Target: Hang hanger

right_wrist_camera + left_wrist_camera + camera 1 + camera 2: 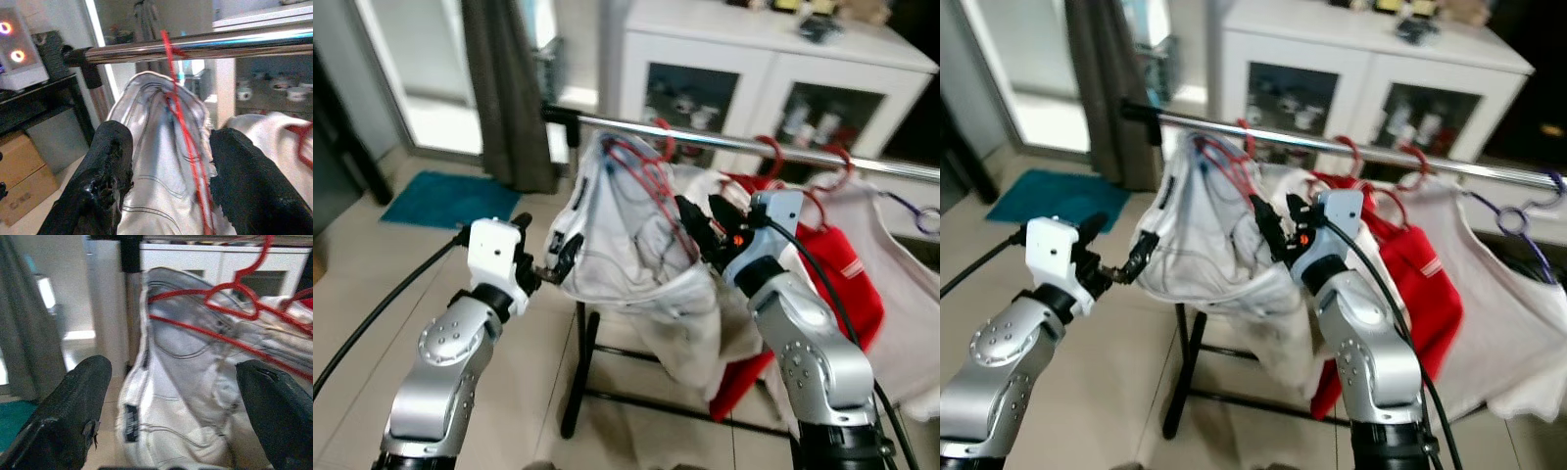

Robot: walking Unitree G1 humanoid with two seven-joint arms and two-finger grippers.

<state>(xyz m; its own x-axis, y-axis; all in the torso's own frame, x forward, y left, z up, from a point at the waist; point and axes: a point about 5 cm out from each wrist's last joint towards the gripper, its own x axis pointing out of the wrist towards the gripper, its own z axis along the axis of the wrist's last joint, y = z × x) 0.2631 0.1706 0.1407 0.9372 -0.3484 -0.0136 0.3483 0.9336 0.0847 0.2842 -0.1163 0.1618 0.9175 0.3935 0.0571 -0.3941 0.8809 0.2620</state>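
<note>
The red hanger (651, 171) carrying the white garment (626, 245) has its hook over the chrome rail (724, 142), as my right wrist view shows, so I judge the hanging itself is essentially done. What is left is to draw both arms clear.

My right end effector (700, 227) sits against the garment just under the rail, its fingers spread wide either side of the hanger wire and cloth, not clamped on anything I can see. My left end effector (551, 266) is at the garment's lower left edge, fingers also wide apart, touching or just beside the fabric; I cannot tell which.

A red garment (837, 284) and another pale one hang further along the rail. Behind stands a white cabinet (705, 69) with glass doors, a dark curtain (504, 88) and a teal mat (440, 199) on the tiled floor (372, 284).
</note>
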